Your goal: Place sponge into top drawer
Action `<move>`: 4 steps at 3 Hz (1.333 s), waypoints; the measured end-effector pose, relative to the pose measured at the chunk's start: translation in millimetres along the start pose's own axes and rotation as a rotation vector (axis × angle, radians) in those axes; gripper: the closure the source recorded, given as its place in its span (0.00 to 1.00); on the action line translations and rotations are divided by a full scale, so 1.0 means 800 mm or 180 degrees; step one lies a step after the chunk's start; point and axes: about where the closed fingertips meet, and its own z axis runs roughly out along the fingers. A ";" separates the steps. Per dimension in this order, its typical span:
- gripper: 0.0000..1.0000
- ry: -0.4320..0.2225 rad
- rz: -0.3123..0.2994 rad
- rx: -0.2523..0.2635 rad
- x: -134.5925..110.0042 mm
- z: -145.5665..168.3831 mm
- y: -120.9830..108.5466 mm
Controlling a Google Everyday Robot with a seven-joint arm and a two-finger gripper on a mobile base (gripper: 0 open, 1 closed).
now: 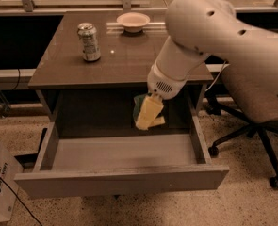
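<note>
The gripper [148, 119], seemingly clamped on the sponge [138, 108], hangs over the back of the open top drawer [119, 180], just under the table [129, 60] edge, with open room below. The can [89, 42] and bowl [133, 21] stand well back on the tabletop. A chair [256, 102] crowds the right.

Nothing readable here: the silver soda can [89, 42] on the tabletop carries print too small to make out. The yellow foam-padded gripper [150, 120] hangs over the open grey top drawer [119, 181], clamping the green-and-yellow sponge [138, 107].
</note>
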 end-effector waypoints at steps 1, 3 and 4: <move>1.00 0.0132 0.0172 -0.0017 0.025 0.057 0.020; 0.84 0.0227 0.0455 0.0048 0.063 0.153 0.008; 0.53 0.0259 0.0632 0.0108 0.080 0.186 -0.012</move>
